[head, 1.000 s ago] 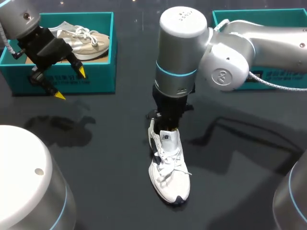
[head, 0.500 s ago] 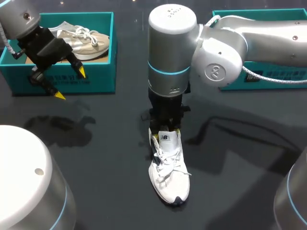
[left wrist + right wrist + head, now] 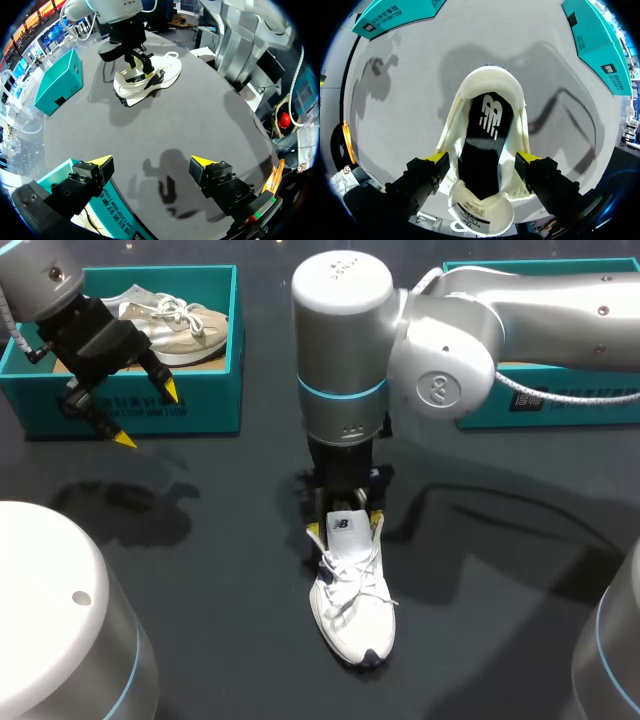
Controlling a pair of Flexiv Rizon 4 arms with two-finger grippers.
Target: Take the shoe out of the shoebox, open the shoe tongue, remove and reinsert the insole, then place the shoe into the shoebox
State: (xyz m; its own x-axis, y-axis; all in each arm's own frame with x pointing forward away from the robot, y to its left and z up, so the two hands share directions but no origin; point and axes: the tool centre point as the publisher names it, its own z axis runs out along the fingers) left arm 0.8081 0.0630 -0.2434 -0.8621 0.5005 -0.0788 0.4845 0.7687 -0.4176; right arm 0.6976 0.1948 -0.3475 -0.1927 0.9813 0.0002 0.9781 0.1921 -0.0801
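Hanging straight down over the white sneaker [image 3: 350, 610], the right gripper [image 3: 345, 525] has its yellow-tipped fingers spread wide inside the shoe's opening, pushing its two sides apart; nothing is clamped between them. The sneaker stands upright on its sole on the dark table [image 3: 200, 570], near the middle, well apart from both teal shoeboxes. It is white with white laces and a dark patch at the toe; its tongue [image 3: 343, 530] stands lifted between the fingers, and the right wrist view shows a black insole [image 3: 487, 145] lying inside. Its long axis runs far to near, heel under the gripper, toe toward the near edge and slightly right. The left gripper [image 3: 147, 415] hangs released before the left shoebox [image 3: 200, 400].
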